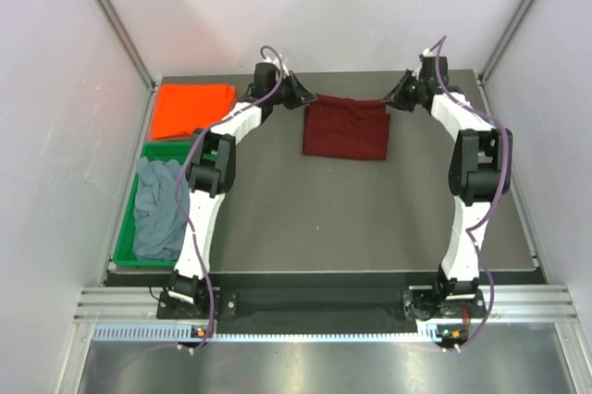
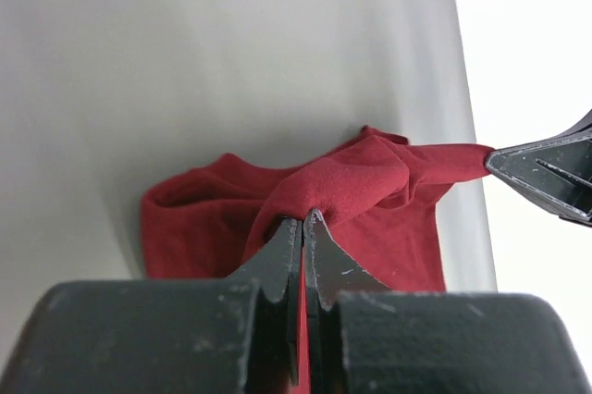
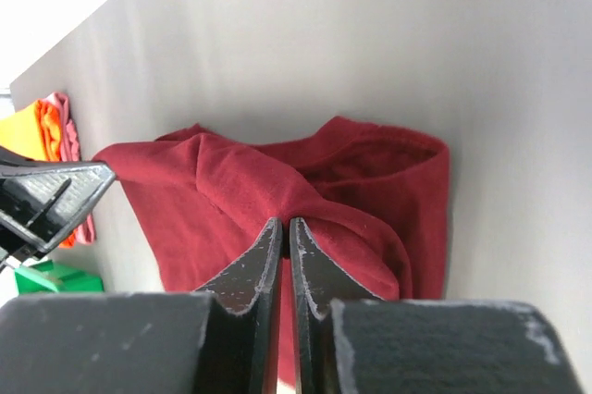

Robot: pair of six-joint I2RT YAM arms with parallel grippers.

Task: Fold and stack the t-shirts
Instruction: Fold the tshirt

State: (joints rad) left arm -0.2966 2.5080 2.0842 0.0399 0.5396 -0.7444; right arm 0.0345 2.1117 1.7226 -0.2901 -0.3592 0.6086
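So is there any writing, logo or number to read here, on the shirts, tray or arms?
No readable text anywhere.
The maroon shirt, orange shirt, grey-blue shirt and green tray show no print.
Tiny orange spots by the arm bases are too small to read as anything.

The dark grey table (image 1: 370,218) in front of me has three things on or above it. A maroon t-shirt (image 1: 345,132) is held up by both my grippers at the far middle, folded roughly square. A folded orange t-shirt (image 1: 190,109) sits in the far left corner. Just nearer than it, along the left edge, stands a green tray (image 1: 159,150) holding a crumpled grey-blue t-shirt (image 1: 159,209).
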